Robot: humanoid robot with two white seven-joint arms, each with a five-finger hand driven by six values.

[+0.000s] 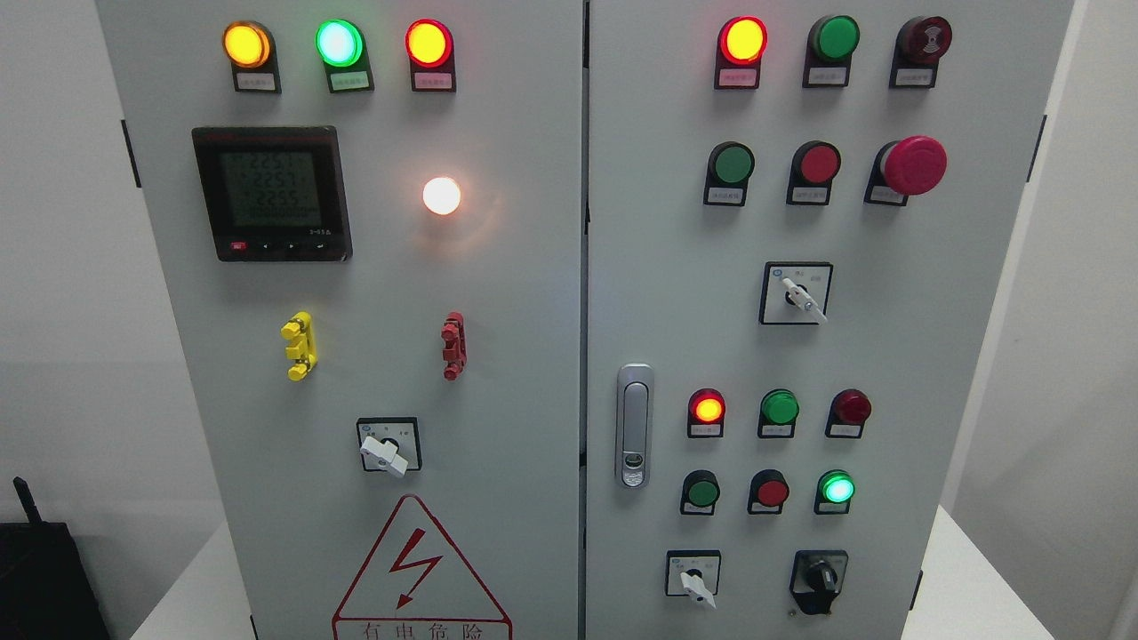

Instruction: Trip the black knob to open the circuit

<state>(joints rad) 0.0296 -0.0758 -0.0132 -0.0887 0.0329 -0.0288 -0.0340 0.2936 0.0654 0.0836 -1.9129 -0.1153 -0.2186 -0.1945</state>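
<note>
A: White walls frame your grey steel control cabinet [569,356]. Where is the knob?

B: Your small black rotary knob [820,578] sits at the lower right of the right door, beside the white-handled selector switch [696,582]. Its grip stands about upright.

A: And your hands?

B: Neither shows, so you cannot tell how the fingers are set.

A: Has it been tripped?

B: You cannot judge from the knob's pose; its markings are too small. If it needs turning, pinch only the black grip, twist squarely, and avoid the white selector.
</note>
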